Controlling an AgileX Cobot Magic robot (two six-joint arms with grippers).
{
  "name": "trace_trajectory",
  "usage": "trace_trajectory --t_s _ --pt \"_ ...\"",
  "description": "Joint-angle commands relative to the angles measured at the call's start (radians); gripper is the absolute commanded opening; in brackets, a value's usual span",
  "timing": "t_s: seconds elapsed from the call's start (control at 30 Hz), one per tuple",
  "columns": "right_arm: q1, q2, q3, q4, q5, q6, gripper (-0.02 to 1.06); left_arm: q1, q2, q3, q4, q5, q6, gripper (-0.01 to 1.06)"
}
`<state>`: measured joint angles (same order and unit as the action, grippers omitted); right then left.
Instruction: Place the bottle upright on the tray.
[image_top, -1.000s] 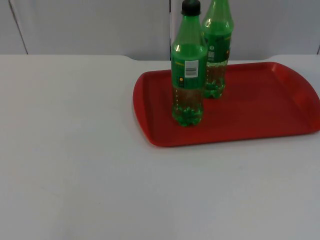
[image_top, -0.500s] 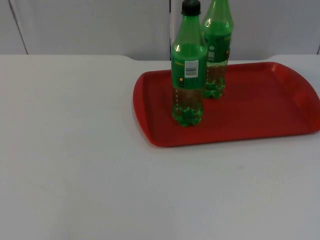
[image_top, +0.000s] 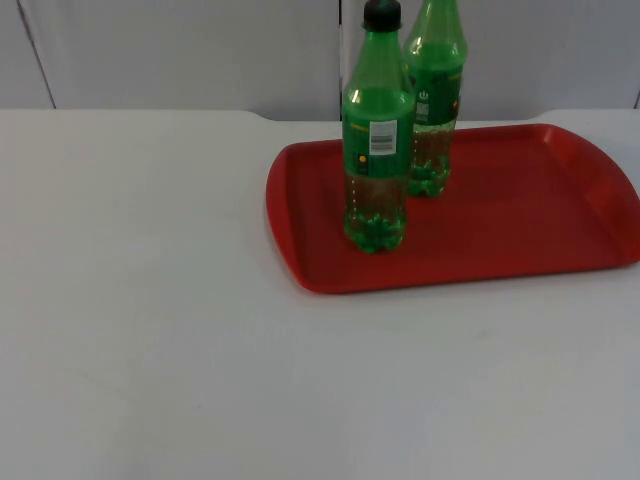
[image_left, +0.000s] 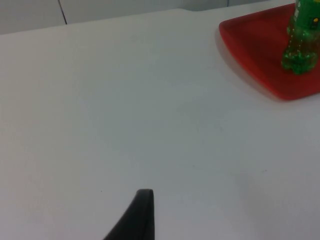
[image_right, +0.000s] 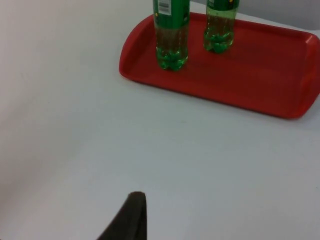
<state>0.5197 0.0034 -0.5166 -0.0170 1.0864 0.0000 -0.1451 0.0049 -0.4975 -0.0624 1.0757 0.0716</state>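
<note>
Two green plastic bottles stand upright on a red tray (image_top: 520, 220) at the table's back right. The nearer bottle (image_top: 376, 150) has a black cap and a white label and stands near the tray's left end. The second bottle (image_top: 435, 100) stands just behind it, to its right. My left gripper (image_left: 142, 210) waits over the bare table, well off the tray's (image_left: 250, 45) left end, with a bottle's base (image_left: 300, 45) far ahead. My right gripper (image_right: 132, 212) waits over the table in front of the tray (image_right: 260, 75), apart from both bottles (image_right: 171, 35) (image_right: 220, 27).
The grey partition wall (image_top: 180, 50) rises right behind the tray. The white table top (image_top: 150, 300) stretches to the left of the tray and in front of it. The tray's right end reaches the picture's edge.
</note>
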Motion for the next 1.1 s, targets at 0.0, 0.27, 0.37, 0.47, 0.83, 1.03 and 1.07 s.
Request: trace_trajectory --t_s 0.0,0.27,0.37,0.47,0.83,1.03,1.07 --pt "-0.046 -0.003 0.002 0.001 -0.008 -0.008 1.05 -0.005 -0.005 0.003 -0.005 -0.001 0.001 1.05" --pt "-0.235 -0.003 0.002 0.001 -0.008 0.000 1.05 -0.005 -0.005 0.003 -0.005 -0.001 0.001 1.05" --pt "-0.291 -0.003 0.002 0.001 -0.008 0.000 1.05 -0.005 -0.005 0.003 -0.005 -0.001 0.001 1.05" --pt "-0.377 -0.003 0.002 0.001 -0.008 0.000 1.05 -0.005 -0.005 0.003 -0.005 -0.001 0.001 1.05" --pt "-0.451 -0.003 0.002 0.001 -0.008 0.000 1.05 -0.005 -0.005 0.003 -0.005 -0.001 0.001 1.05" --pt "-0.452 -0.003 0.002 0.004 -0.008 0.000 1.05 -0.005 -0.005 0.003 -0.005 -0.001 0.001 1.05" --pt "-0.452 -0.003 0.002 0.004 -0.008 0.000 1.05 -0.005 -0.005 0.003 -0.005 -0.001 0.001 1.05"
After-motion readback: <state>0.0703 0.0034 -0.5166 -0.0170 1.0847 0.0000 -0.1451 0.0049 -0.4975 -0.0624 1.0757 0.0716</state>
